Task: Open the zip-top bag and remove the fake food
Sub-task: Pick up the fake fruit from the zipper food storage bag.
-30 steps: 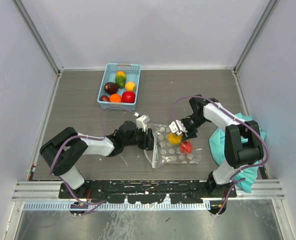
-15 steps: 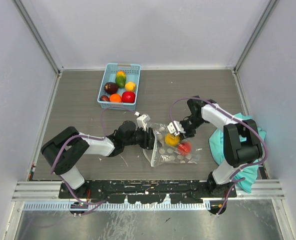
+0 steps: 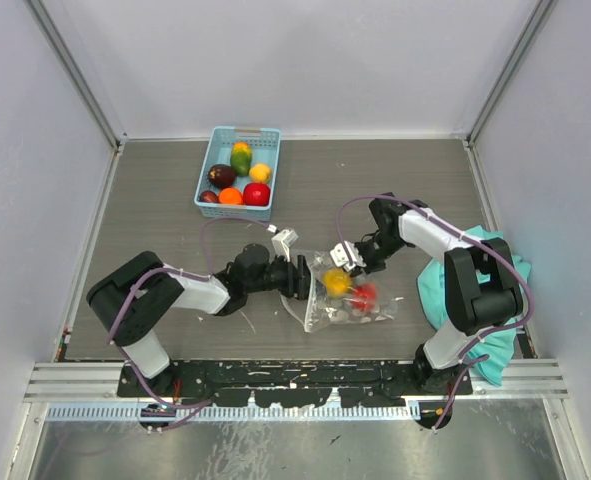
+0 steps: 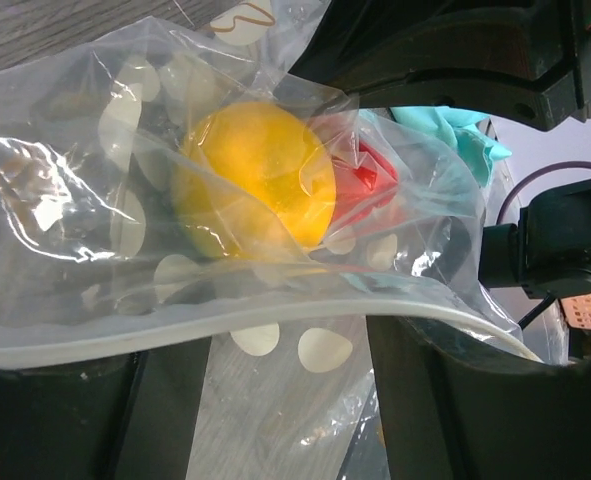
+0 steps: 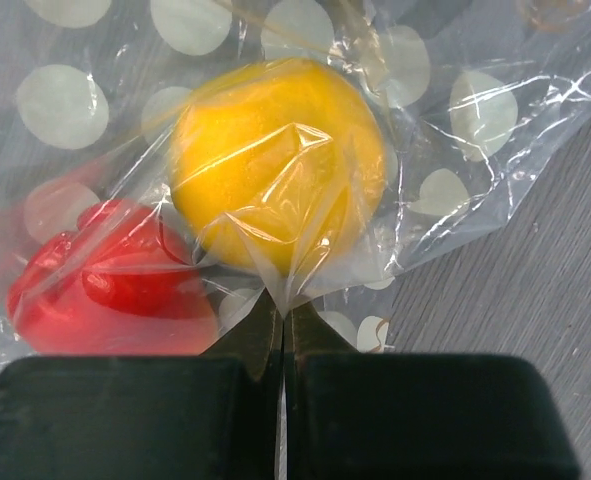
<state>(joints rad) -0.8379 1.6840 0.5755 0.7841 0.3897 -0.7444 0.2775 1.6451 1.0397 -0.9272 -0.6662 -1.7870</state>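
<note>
The zip-top bag (image 3: 350, 300), clear with white dots, lies bunched between my two grippers. Inside it are two pieces of fake food, a yellow fruit (image 3: 335, 281) and a red one (image 3: 365, 294). My right gripper (image 3: 348, 257) comes in from the far side. In the right wrist view it (image 5: 285, 312) is shut on a fold of the bag's film just under the yellow fruit (image 5: 275, 160), with the red piece (image 5: 105, 270) to the left. My left gripper (image 3: 301, 279) is at the bag's left end. In the left wrist view its jaws (image 4: 265, 395) stand apart under the bag's zip rim (image 4: 275, 322).
A blue basket (image 3: 207, 172) at the back left holds several more plastic fruits. A teal cloth (image 3: 475, 300) lies bunched by the right arm's base. Grey walls close in the table on the left, right and far sides.
My right gripper has closed on the bag's film and drifted left. The bag has bunched up toward the left gripper. The left jaws have spread wider.
</note>
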